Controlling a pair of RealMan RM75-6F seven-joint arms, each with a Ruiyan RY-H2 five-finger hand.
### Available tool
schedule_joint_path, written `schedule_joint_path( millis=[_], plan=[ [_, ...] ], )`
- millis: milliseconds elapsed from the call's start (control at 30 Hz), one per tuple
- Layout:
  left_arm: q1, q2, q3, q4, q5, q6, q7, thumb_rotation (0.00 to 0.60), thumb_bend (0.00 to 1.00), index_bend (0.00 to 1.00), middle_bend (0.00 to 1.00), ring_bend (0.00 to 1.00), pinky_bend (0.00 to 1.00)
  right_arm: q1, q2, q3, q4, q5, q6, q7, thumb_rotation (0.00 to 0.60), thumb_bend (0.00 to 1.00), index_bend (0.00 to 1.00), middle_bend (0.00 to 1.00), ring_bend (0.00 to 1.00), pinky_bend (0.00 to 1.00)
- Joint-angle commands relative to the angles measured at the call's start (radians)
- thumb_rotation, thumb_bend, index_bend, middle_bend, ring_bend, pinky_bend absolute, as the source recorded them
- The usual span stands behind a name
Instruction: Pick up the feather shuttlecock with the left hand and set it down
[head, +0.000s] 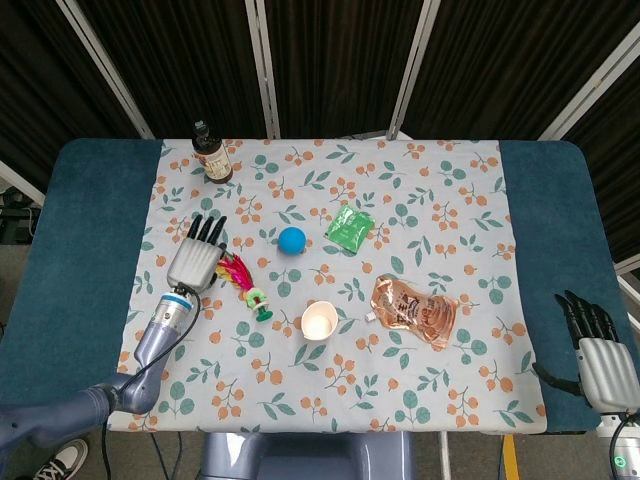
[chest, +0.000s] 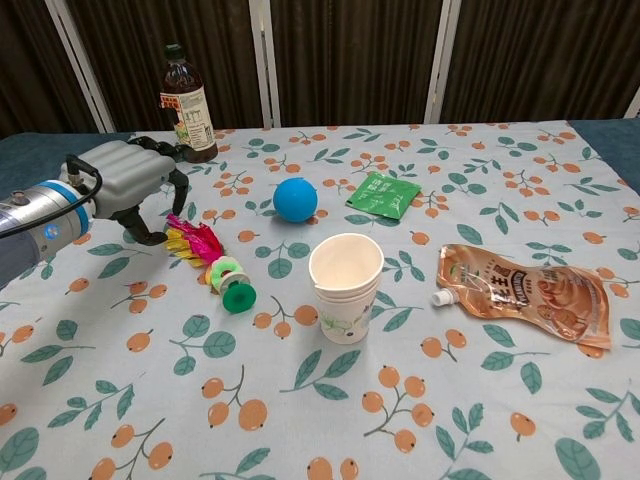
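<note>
The feather shuttlecock (head: 243, 282) (chest: 211, 260) lies on the patterned cloth, red and yellow feathers toward the far left, green base toward the front. My left hand (head: 197, 258) (chest: 130, 187) hovers just to the left of the feathers, fingers apart and pointing away, nothing in it. Whether it touches the feathers I cannot tell. My right hand (head: 592, 345) rests open at the table's front right edge, seen only in the head view.
A blue ball (head: 292, 240) (chest: 295, 199) sits behind the shuttlecock. Stacked paper cups (head: 318, 322) (chest: 346, 286) stand to its right. A green packet (head: 350, 228), an orange spouted pouch (head: 413, 309) and a brown bottle (head: 212, 154) (chest: 187, 104) are also on the cloth.
</note>
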Motion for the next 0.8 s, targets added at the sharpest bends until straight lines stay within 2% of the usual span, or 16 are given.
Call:
schedule_joint_path(
  millis=[33,400,800],
  plan=[
    [-0.015,-0.017,0.011,0.024,0.021,-0.006,-0.009,0.600,0.28,0.49,0.00,0.00,0.00,0.000,0.000,0.001,0.000,0.001,0.000,0.001,0.600,0.10,0.00,0.00,0.00,0.00],
    [-0.035,-0.042,0.023,0.076,0.040,-0.010,-0.001,0.600,0.28,0.50,0.00,0.00,0.00,-0.001,0.003,0.001,0.000,0.000,0.000,0.007,0.600,0.10,0.00,0.00,0.00,0.00],
    [-0.036,-0.049,0.013,0.104,0.006,-0.020,0.007,0.600,0.29,0.52,0.00,0.00,0.00,0.000,0.001,0.001,-0.001,0.000,0.001,0.002,0.600,0.10,0.00,0.00,0.00,0.00]
  ],
)
